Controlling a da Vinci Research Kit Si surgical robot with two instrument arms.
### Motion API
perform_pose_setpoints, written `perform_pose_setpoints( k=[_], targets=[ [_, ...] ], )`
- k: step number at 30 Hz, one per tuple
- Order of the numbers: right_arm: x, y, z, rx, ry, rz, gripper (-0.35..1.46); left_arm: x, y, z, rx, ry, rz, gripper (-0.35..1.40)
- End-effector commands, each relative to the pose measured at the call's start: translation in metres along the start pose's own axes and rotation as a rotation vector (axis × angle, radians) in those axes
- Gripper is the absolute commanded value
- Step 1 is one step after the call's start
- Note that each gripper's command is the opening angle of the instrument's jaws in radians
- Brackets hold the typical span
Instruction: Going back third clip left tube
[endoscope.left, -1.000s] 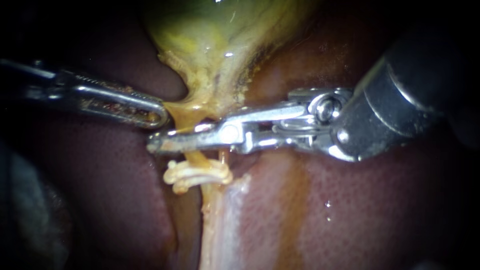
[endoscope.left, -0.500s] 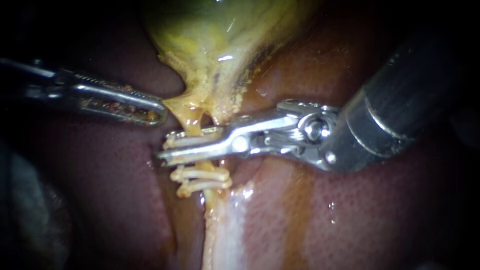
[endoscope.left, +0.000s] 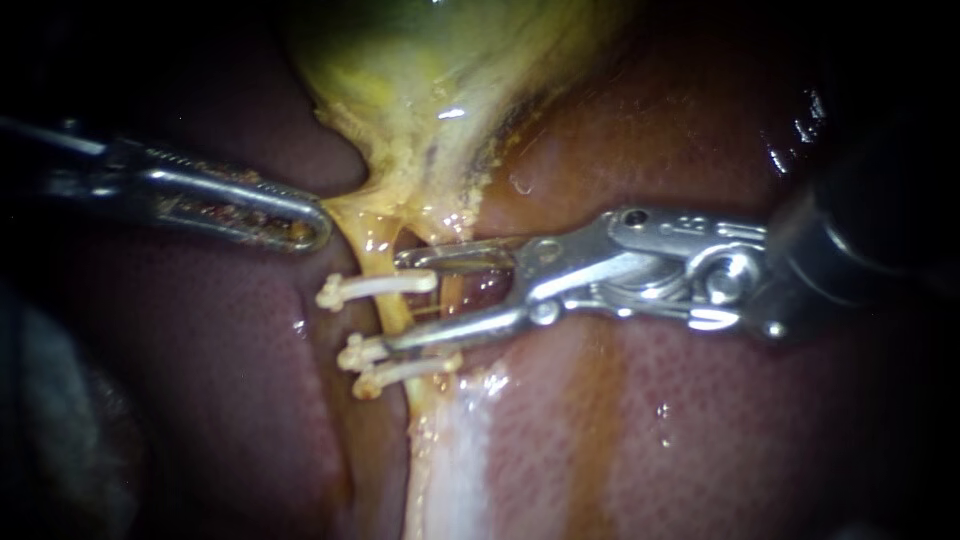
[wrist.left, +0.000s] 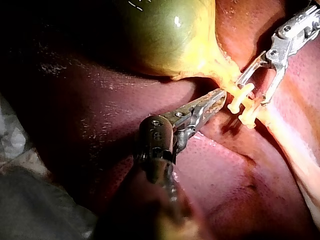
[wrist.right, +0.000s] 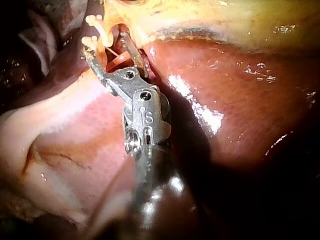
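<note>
The third clip (endoscope.left: 375, 287) now sits on the left tube (endoscope.left: 392, 318), just under the gallbladder (endoscope.left: 430, 90) and a little above the two other clips (endoscope.left: 408, 368), w/ a short bare piece of tube between. One sec. ago your right instrument (endoscope.left: 393, 302) was closed across the tube at this same place, and half a sec. ago it began to open. Now its jaws are wide apart, hold nothing, and the tip has moved back toward the right. So the clip is released and stays on by itself. In my judgement the placing is done and only the retreat remains.

The clip's long axis lies across the tube, approx. level in the endoscope view and nearly at a right angle to the tube, which runs down from the gallbladder. Its knobbed end points to the side of your left instrument (endoscope.left: 316, 229), and the other end points toward your right instrument. It is roughly parallel w/ the two other clips.

Careful: the open jaws still bracket the tube. The upper jaw is near the gallbladder's yellow base, and the lower jaw lies against the upper of the two other clips. Draw back along the shaft so that no jaw hooks a clip.

Your left instrument has its jaws closed on the yellow edge of the gallbladder, just beside the tube, pos. unchanged. The liver (endoscope.left: 700, 430) lies all around.
</note>
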Motion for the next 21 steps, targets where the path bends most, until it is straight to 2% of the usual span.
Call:
perform_pose_setpoints(
  k=[1,5,9,12,16,21],
  targets=[
    [0.0,-0.0003,-0.0006,0.003,0.0,-0.015,0.5,0.0,0.0,0.0,0.0,0.0,0.0,-0.35],
    [-0.0001,-0.0011,-0.0034,-0.011,0.004,-0.079,0.5,0.0,0.0,0.0,0.0,0.0,0.0,-0.35],
    [0.0001,-0.0023,-0.0061,-0.052,0.01,-0.118,0.5,0.0,0.0,0.0,0.0,0.0,0.0,-0.35],
    [0.0002,-0.0032,-0.008,-0.06,0.011,-0.136,0.5,0.0,0.0,0.0,0.0,0.0,0.0,-0.35],
    [0.0003,-0.0039,-0.0099,-0.058,-0.004,-0.158,0.5,0.0,0.0,0.0001,0.0,0.0,0.0,-0.35],
    [0.0002,-0.0042,-0.011,-0.056,-0.043,-0.177,0.5,0.0,0.0,0.0002,0.001,0.001,0.0,-0.35]
  ],
)
